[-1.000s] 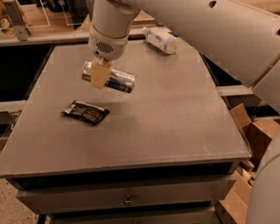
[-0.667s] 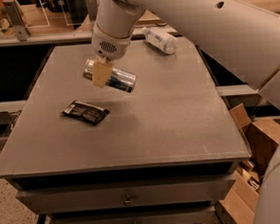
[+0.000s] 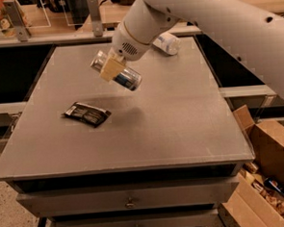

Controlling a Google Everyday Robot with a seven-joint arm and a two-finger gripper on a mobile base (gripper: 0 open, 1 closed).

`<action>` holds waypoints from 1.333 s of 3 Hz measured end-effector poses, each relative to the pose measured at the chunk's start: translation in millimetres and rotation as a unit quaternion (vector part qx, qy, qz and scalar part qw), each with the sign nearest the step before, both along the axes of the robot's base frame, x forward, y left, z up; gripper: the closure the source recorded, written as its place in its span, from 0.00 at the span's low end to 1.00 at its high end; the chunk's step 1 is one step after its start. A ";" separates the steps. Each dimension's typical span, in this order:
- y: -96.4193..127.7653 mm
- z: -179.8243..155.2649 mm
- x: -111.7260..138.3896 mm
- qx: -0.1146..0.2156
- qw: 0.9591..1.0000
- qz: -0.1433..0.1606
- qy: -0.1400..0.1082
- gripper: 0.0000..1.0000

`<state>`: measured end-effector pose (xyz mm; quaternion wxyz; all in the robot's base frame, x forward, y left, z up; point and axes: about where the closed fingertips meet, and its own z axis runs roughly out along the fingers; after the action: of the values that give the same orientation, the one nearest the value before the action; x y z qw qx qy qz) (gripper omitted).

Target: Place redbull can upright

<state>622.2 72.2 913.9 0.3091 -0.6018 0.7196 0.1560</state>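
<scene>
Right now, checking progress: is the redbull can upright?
Tipped, not upright: the tool holds the redbull can sideways above the table.

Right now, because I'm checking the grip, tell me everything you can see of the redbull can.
The redbull can is slim, silver metal with blue panels. It is tilted, nearly on its side, with its shiny top toward the back left and its other end lower to the right. The gripper is shut across its middle, hiding part of it, above the back left of the table. The can seems lifted off the table; nothing else touches it.
</scene>
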 end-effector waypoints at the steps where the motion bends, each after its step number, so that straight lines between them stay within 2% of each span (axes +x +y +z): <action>1: -10.1 4.1 9.8 0.063 0.998 0.001 -0.008 1.00; 2: -25.9 8.3 15.1 0.126 0.992 -0.002 -0.012 1.00; 3: -42.3 9.4 19.3 0.176 0.984 -0.008 -0.017 1.00; 4: -60.5 5.9 24.9 0.230 0.973 -0.003 -0.020 1.00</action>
<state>647.1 11.7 919.8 0.4541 -0.5150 0.6600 0.3047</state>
